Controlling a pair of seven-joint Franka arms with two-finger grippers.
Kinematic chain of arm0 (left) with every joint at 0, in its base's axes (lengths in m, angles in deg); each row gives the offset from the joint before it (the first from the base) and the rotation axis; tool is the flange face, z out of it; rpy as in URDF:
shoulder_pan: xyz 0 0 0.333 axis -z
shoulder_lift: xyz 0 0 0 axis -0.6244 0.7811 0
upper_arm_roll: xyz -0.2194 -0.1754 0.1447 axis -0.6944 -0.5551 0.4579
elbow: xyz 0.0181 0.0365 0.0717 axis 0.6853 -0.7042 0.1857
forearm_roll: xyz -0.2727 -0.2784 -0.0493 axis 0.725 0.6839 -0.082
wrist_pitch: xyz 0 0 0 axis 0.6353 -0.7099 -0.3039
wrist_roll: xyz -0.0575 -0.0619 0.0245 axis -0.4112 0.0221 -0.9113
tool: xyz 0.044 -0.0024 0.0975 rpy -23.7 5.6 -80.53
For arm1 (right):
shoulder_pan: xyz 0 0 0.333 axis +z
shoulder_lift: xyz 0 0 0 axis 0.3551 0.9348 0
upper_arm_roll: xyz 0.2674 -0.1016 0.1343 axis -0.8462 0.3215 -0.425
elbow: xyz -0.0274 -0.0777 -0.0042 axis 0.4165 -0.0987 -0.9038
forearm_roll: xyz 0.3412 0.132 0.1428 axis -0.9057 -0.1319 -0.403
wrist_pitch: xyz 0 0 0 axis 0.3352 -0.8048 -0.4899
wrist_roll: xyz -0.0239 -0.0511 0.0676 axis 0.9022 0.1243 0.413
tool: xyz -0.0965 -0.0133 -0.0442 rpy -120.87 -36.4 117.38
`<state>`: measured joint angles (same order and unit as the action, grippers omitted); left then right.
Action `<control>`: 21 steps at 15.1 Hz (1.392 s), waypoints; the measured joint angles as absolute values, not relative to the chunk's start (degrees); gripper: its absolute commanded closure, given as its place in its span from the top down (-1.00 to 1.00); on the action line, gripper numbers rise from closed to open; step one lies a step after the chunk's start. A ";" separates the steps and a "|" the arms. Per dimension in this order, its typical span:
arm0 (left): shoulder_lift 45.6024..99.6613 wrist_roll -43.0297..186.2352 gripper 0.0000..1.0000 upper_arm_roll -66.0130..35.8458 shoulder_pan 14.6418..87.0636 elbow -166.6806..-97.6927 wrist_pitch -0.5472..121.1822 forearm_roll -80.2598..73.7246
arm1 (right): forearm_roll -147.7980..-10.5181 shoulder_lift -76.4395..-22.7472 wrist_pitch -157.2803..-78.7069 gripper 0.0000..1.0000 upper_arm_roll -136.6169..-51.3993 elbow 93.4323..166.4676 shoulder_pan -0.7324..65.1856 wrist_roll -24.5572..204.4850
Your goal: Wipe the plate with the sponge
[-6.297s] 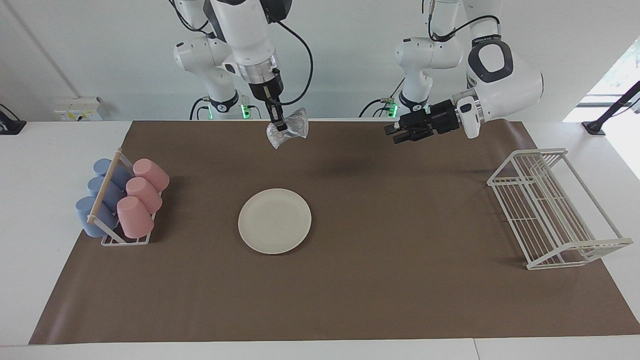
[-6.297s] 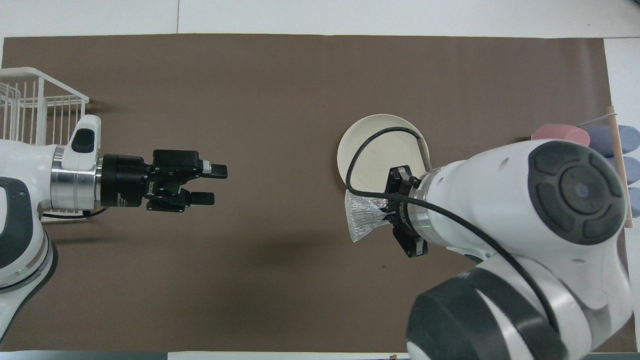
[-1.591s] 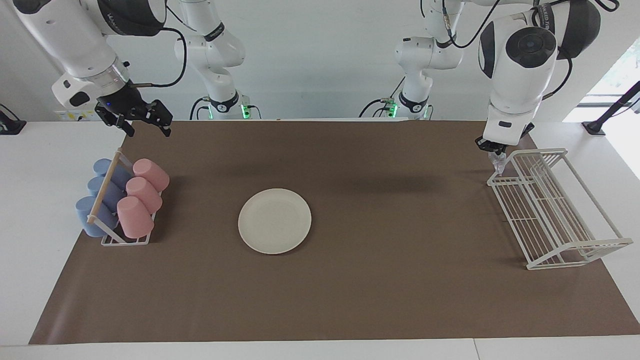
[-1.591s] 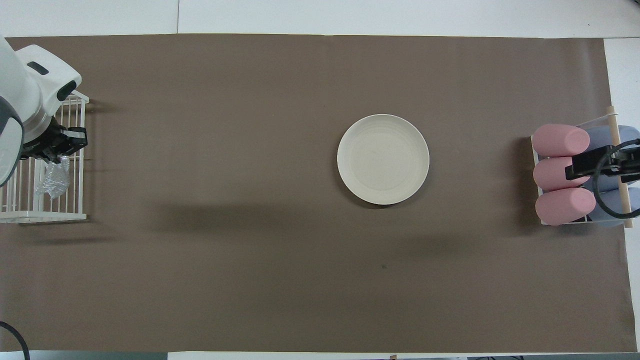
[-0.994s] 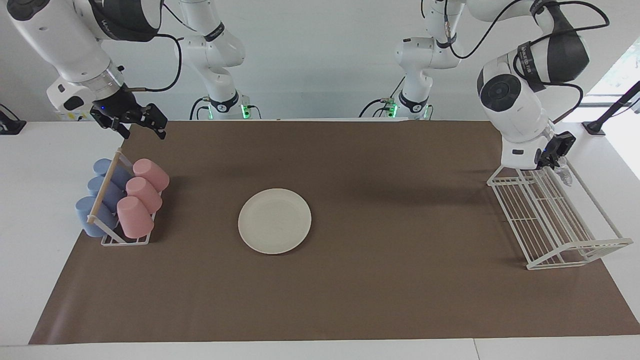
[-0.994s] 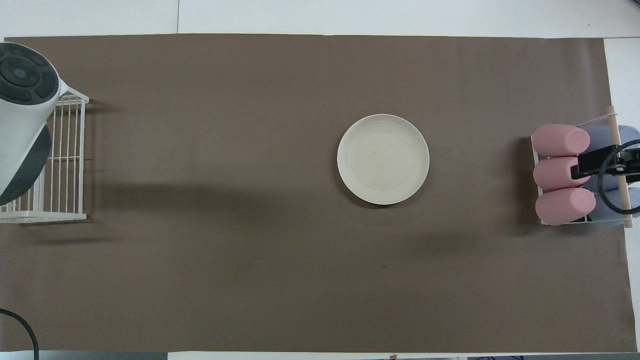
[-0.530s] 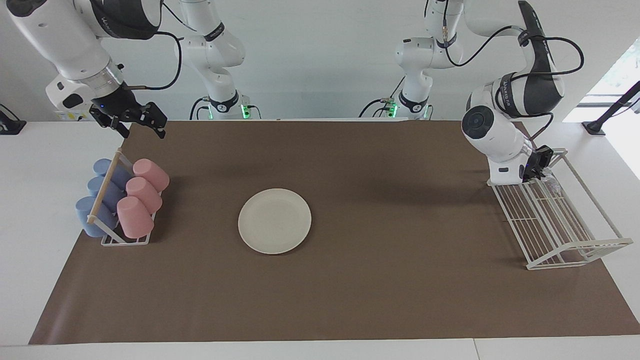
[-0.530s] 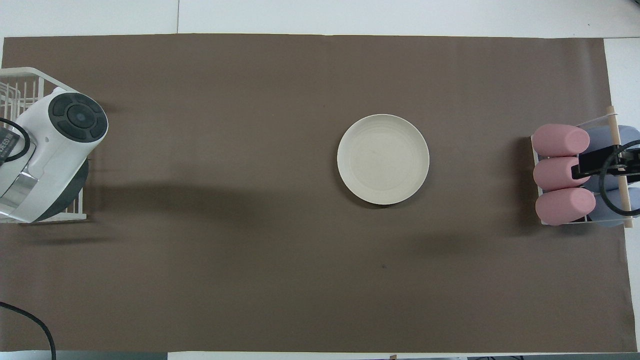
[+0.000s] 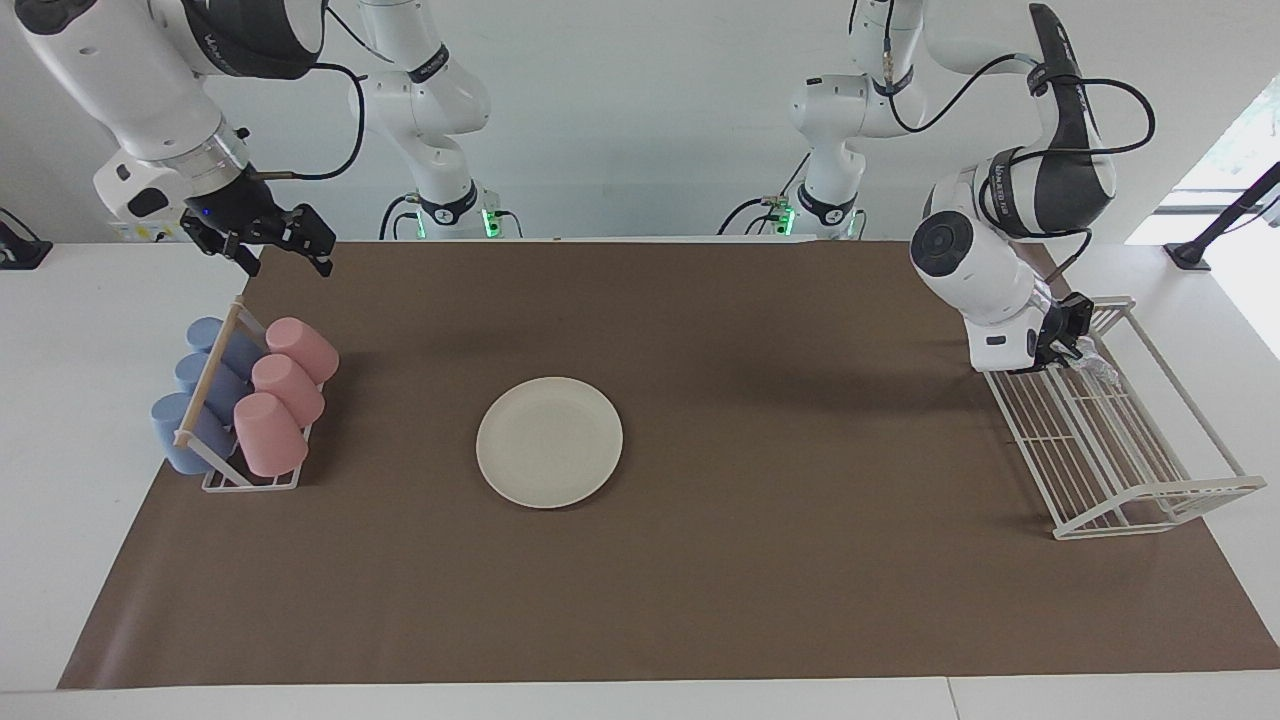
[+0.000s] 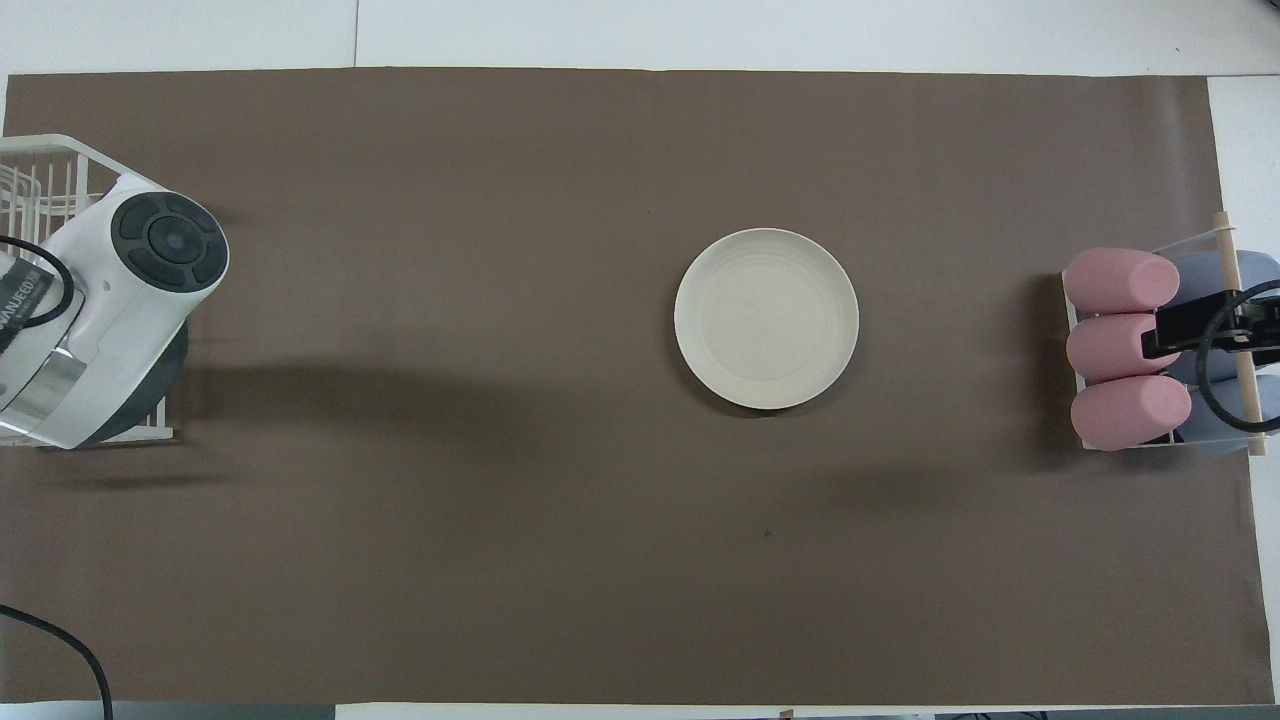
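The cream-white plate [image 9: 549, 442] lies bare on the brown mat near the table's middle; it also shows in the overhead view [image 10: 766, 318]. My left gripper [image 9: 1070, 335] is down at the end of the white wire rack [image 9: 1120, 450] nearest the robots. The silvery sponge [image 9: 1101, 369] shows as a small glittery scrap on the rack's wires right at that gripper. In the overhead view the arm hides it. My right gripper [image 9: 285, 260] is open and empty in the air over the mat's corner by the cup rack [image 9: 240, 400]; one of its fingers [image 10: 1190, 335] shows over the pink cups.
The cup rack with pink and blue cups lying on their sides stands at the right arm's end of the table [image 10: 1130, 345]. The white wire rack [image 10: 40, 170] stands at the left arm's end. The brown mat [image 9: 780, 560] covers most of the table.
The right gripper handed the sponge over and swung away to the cup rack. The left arm carried the sponge to the wire rack and has lowered it onto the wires in the last second.
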<state>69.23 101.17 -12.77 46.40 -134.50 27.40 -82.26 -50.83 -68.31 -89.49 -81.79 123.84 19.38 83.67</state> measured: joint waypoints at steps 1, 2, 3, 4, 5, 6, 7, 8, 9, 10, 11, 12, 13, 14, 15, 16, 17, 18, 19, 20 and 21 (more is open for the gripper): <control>69.23 101.21 1.00 -12.77 46.43 -134.52 27.46 -82.26 | -50.83 -68.31 -89.49 1.00 -81.79 123.84 19.39 83.67; 69.23 101.22 1.00 -12.77 46.43 -134.53 27.52 -82.25 | -50.83 -68.31 -89.49 1.00 -81.79 123.84 19.39 83.67; 69.23 101.23 1.00 -12.77 46.43 -134.54 27.57 -82.24 | -50.83 -68.31 -89.49 1.00 -81.79 123.84 19.39 83.67; 69.22 101.24 1.00 -12.77 46.43 -134.54 27.63 -82.24 | -50.83 -68.31 -89.49 1.00 -81.79 123.84 19.40 83.67; 69.23 101.24 1.00 -12.77 46.43 -134.54 27.68 -82.23 | -50.83 -68.31 -89.49 1.00 -81.79 123.84 19.40 83.67; 69.22 101.25 1.00 -12.77 46.43 -134.54 27.74 -82.16 | -50.83 -68.31 -89.49 1.00 -81.79 123.84 19.40 83.67; 69.22 101.31 1.00 -12.77 46.44 -134.54 27.81 -81.90 | -50.83 -68.31 -89.49 1.00 -81.79 123.84 19.40 83.67; 69.23 101.33 1.00 -12.77 46.45 -134.54 27.89 -81.35 | -50.83 -68.31 -89.49 1.00 -81.79 123.84 19.40 83.67; 69.23 101.33 1.00 -12.77 46.49 -134.53 27.99 -80.83 | -50.83 -68.31 -89.49 1.00 -81.79 123.84 19.40 83.67; 69.22 101.33 1.00 -12.78 46.61 -134.47 28.09 -80.17 | -50.83 -68.31 -89.49 1.00 -81.79 123.84 19.41 83.67; 69.22 101.33 1.00 -12.82 46.75 -134.33 28.12 -79.35 | -50.83 -68.31 -89.49 1.00 -81.79 123.84 19.41 83.67; 69.20 101.34 1.00 -12.84 46.90 -134.07 28.13 -78.18 | -50.83 -68.31 -89.49 1.00 -81.79 123.84 19.42 83.67; 69.17 101.35 1.00 -12.83 47.05 -133.54 28.13 -76.60 | -50.83 -68.31 -89.49 1.00 -81.79 123.84 19.43 83.67; 69.13 101.35 1.00 -12.83 47.18 -132.75 28.12 -74.53 | -50.83 -68.31 -89.49 1.00 -81.79 123.84 19.43 83.67; 69.04 101.28 1.00 -12.84 47.35 -131.84 28.12 -72.08 | -50.83 -68.31 -89.49 1.00 -81.79 123.84 19.43 83.67; 68.87 100.79 1.00 -12.90 47.59 -130.81 28.12 -69.23 | -50.83 -68.31 -89.49 1.00 -81.79 123.84 19.43 83.67; 68.65 99.57 1.00 -12.92 47.81 -129.79 28.04 -66.17 | -50.83 -68.31 -89.49 1.00 -81.79 123.84 19.43 83.67; 68.36 97.49 1.00 -12.90 47.87 -128.68 27.75 -62.52 | -50.83 -68.31 -89.49 1.00 -81.79 123.84 19.43 83.67; 68.02 94.91 1.00 -12.71 47.87 -127.42 26.93 -58.94 | -50.83 -68.31 -89.49 1.00 -81.79 123.84 19.43 83.67; 67.60 91.87 1.00 -12.33 47.83 -125.97 25.68 -55.23 | -50.83 -68.31 -89.49 1.00 -81.79 123.84 19.43 83.67; 67.05 88.49 1.00 -11.90 47.56 -124.35 24.03 -51.22 | -50.83 -68.31 -89.49 1.00 -81.79 123.84 19.43 83.67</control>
<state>67.05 88.49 -11.90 47.56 -124.35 24.03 -51.22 -50.83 -68.31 -89.49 -81.79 123.84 19.43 83.67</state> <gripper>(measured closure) 0.000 0.000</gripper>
